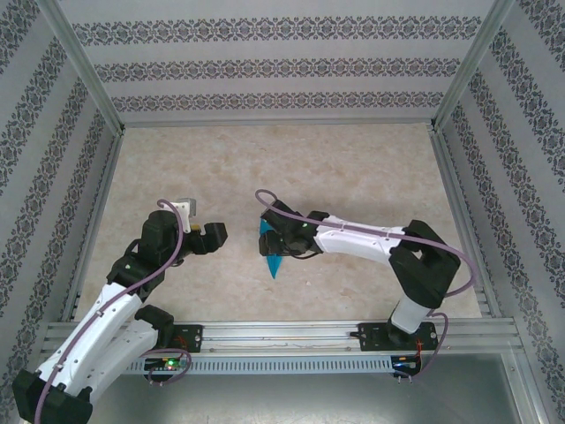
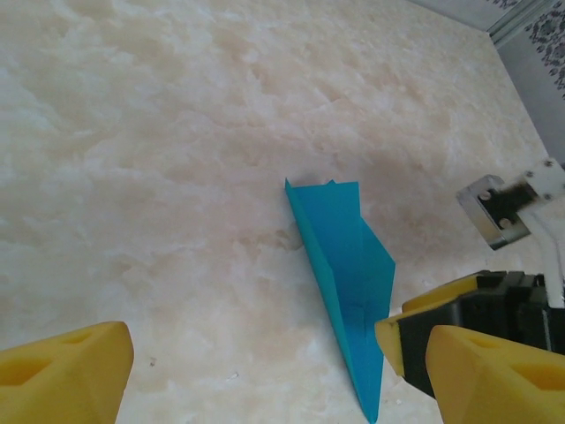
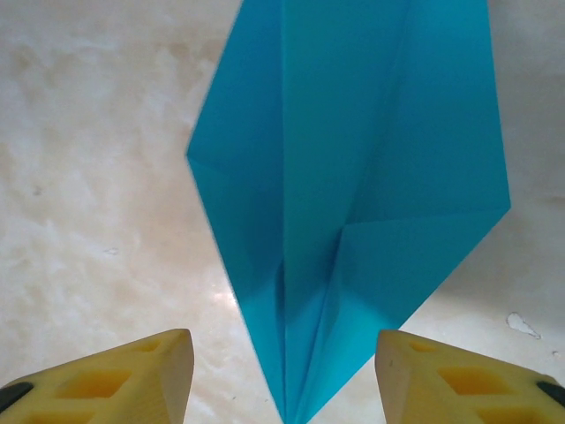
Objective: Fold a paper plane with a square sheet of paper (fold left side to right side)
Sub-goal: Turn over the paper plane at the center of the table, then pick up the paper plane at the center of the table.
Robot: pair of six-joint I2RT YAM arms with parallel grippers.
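- Right claw [image 3: 282,340]: released; its yellow fingers stand apart on either side of the pointed tip of the paper plane [image 3: 353,159], with a clear gap on both sides.
- Left claw [image 2: 252,340]: released; fingers wide apart with nothing grasped, positioned to the left of the plane and apart from it.
- Paper plane: turquoise-blue creased dart lying on the marbled counter [image 1: 353,168] near its middle, tip toward the arm bases, wide end beneath the right claw in the top view.
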